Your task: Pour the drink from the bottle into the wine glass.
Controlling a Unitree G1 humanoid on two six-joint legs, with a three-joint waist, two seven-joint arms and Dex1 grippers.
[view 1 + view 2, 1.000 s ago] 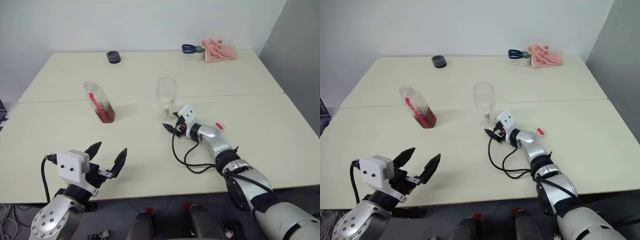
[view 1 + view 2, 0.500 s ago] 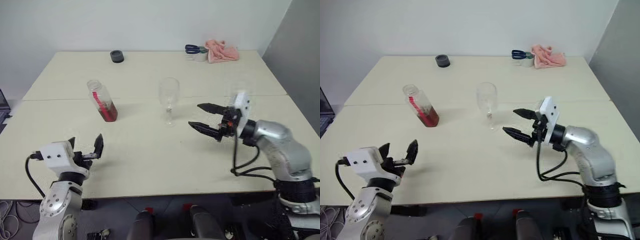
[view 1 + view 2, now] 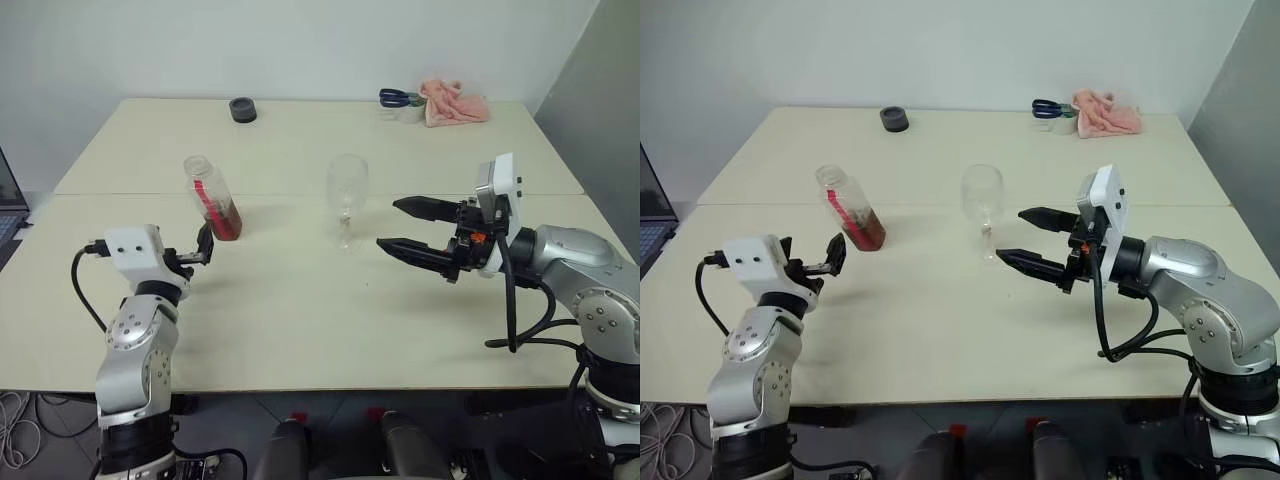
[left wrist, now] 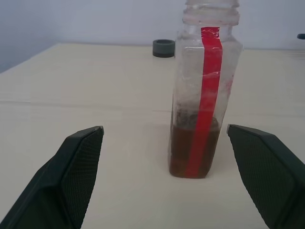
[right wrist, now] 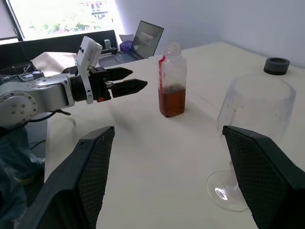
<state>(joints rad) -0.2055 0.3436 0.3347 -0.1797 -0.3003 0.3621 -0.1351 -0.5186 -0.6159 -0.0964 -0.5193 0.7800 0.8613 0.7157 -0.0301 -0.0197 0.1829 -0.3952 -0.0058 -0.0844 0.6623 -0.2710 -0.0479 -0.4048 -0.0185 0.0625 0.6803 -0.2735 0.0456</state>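
The bottle (image 3: 212,198) stands uncapped at the table's left, with a red strip down its side. The reddish-brown drink (image 4: 193,152) fills its lower part. The empty wine glass (image 3: 346,190) stands upright mid-table. My left gripper (image 3: 205,245) is open and level. It points at the bottle from just in front, and the bottle stands beyond its fingertips (image 4: 88,143), not between them. My right gripper (image 3: 388,224) is open and held level above the table, pointing left. Its tips are a short way right of the glass.
A dark tape roll (image 3: 242,109) lies at the back left. Blue scissors (image 3: 397,97) and a pink cloth (image 3: 455,102) lie at the back right. A laptop (image 5: 147,36) sits off the table's left side. A seam (image 3: 120,194) crosses the table behind the bottle.
My right gripper rose off the table near the glass foot and swung out to the right, now pointing left. My left gripper moved forward toward the bottle. The camera view shifted too.
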